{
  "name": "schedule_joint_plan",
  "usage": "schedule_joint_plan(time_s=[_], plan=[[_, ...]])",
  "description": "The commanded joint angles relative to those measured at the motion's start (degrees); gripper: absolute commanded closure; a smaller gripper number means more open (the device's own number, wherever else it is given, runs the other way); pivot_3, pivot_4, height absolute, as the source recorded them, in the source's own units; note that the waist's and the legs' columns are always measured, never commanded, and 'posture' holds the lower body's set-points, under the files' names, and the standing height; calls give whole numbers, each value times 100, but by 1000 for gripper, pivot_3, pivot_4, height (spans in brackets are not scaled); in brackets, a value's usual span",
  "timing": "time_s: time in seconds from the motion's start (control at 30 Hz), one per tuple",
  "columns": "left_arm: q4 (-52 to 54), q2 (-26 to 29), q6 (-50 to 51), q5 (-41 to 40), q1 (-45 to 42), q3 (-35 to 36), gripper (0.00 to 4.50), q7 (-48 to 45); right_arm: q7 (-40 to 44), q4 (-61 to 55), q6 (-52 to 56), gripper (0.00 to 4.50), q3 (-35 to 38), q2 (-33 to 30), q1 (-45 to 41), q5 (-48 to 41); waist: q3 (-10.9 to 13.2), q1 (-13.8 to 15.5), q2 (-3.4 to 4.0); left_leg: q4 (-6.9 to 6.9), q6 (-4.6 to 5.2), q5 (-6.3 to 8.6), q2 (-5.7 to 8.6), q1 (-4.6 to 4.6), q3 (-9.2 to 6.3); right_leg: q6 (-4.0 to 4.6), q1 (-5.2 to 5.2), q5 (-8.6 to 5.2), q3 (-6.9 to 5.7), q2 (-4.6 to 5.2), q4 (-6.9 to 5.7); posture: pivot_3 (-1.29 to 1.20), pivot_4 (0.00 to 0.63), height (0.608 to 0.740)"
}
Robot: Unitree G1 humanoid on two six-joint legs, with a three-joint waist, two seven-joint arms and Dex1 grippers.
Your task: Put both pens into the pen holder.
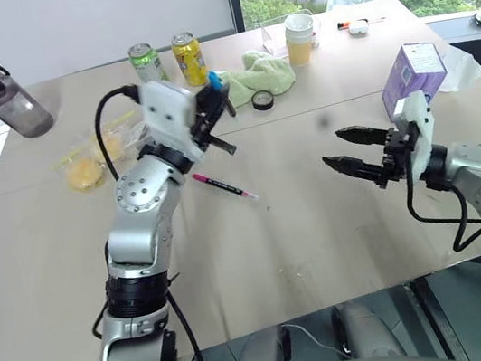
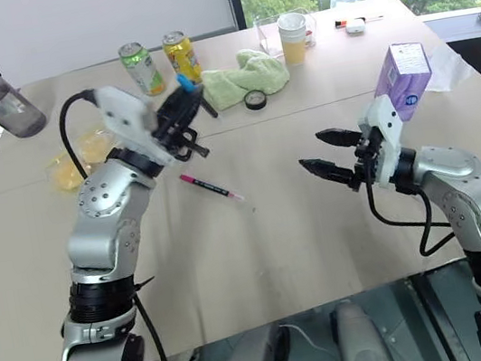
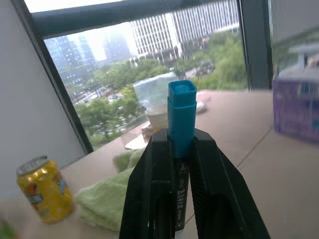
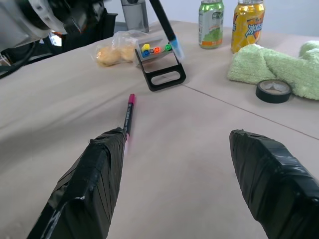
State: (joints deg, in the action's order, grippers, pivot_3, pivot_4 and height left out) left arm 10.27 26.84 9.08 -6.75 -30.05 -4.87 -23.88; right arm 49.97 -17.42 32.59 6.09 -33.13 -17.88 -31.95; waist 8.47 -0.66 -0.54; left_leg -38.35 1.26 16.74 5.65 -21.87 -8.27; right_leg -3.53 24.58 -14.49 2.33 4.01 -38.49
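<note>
Blue pen [image 3: 181, 117] clamped between the left gripper [image 1: 212, 116] fingers, pale-blue cap poking out past the tips, held aloft in the upper middle-left of the left eye frame, above the table [image 1: 323, 241]. Pink pen [image 1: 223, 186] flat on the tabletop just below and right of that gripper, left of centre, untouched. Pen holder [image 4: 158, 62] seen in the right wrist view, upper middle of that frame, tipped over on its side with coloured marker ends facing out and the black rim toward the camera; blue pen tip hanging just above it there. Right gripper [image 1: 357, 155] at centre-right of the left eye frame, fingers spread apart, holding nothing, aimed toward the pink pen.

Likely trouble: holder lying down, so any pen pushed in could shove it along the table or slide back out. Short grip near the cap end, so possible pivoting on contact with the rim. Snack bag [image 1: 85, 171] and yellow can [image 1: 189, 58] close behind, easily knocked.
</note>
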Motion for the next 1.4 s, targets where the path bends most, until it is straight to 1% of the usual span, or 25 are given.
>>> schedule_joint_plan(time_s=[0.03,0.2,0.4,0.5,0.67,0.93,1.27,1.3,1.33,1.37,1.4], plan=[[-166,346,-679,1218,34,-270,4500,307,176,7,-371,966,235,-47,25,-120,0,-8,1,1,0,0,0,1,0,0,0,0,1,0,0,0,150,740],[-345,558,-1119,2366,47,-431,4500,762,257,53,-433,966,257,-8,1,-279,1,8,0,2,0,0,-1,-1,-2,0,3,0,0,0,-1,0,150,740],[-483,646,-1310,3183,-40,-465,4500,1046,251,149,-526,966,191,-7,-38,-232,1,20,0,1,0,0,0,-2,-2,-1,3,0,0,1,0,0,150,740],[-590,536,-1089,3205,11,-347,4500,1036,189,115,-504,966,147,14,-78,-231,0,13,1,1,1,0,0,-2,-2,-1,3,0,0,1,-1,0,150,740],[-679,504,-989,3251,144,-242,4500,1054,66,1,-419,966,103,47,-126,-244,1,7,0,0,1,0,0,-3,-3,-1,5,0,-2,1,-3,0,150,740],[-906,592,-1061,3342,107,-212,4500,1147,-28,-7,-407,966,75,19,-137,-216,0,7,0,-1,1,0,0,-3,-2,-1,6,0,-1,2,-5,0,150,740],[-1148,555,-888,3232,146,-54,4500,1154,37,111,-541,966,37,35,-102,-147,0,1,0,-2,0,0,0,-3,-2,-1,7,0,-1,2,-7,0,150,740],[-1160,548,-880,3210,147,-10,3771,1166,53,134,-566,899,36,34,-99,-138,0,0,0,-2,0,0,0,-3,-2,-1,7,0,-1,2,-8,0,150,740],[-1168,543,-874,3193,146,19,3514,1174,63,152,-584,899,34,32,-98,-131,0,2,0,-2,1,0,0,-3,-2,-1,8,0,-1,2,-8,0,150,740],[-1171,546,-863,3181,145,38,3163,1174,77,174,-611,899,37,26,-90,-121,0,3,0,-2,1,0,0,-4,-2,-1,8,0,-1,2,-8,0,150,740],[-1172,549,-845,3181,142,51,2688,1179,88,197,-638,899,39,22,-84,-111,0,3,0,-2,1,0,0,-4,-2,-1,8,0,-1,2,-8,0,150,740]])
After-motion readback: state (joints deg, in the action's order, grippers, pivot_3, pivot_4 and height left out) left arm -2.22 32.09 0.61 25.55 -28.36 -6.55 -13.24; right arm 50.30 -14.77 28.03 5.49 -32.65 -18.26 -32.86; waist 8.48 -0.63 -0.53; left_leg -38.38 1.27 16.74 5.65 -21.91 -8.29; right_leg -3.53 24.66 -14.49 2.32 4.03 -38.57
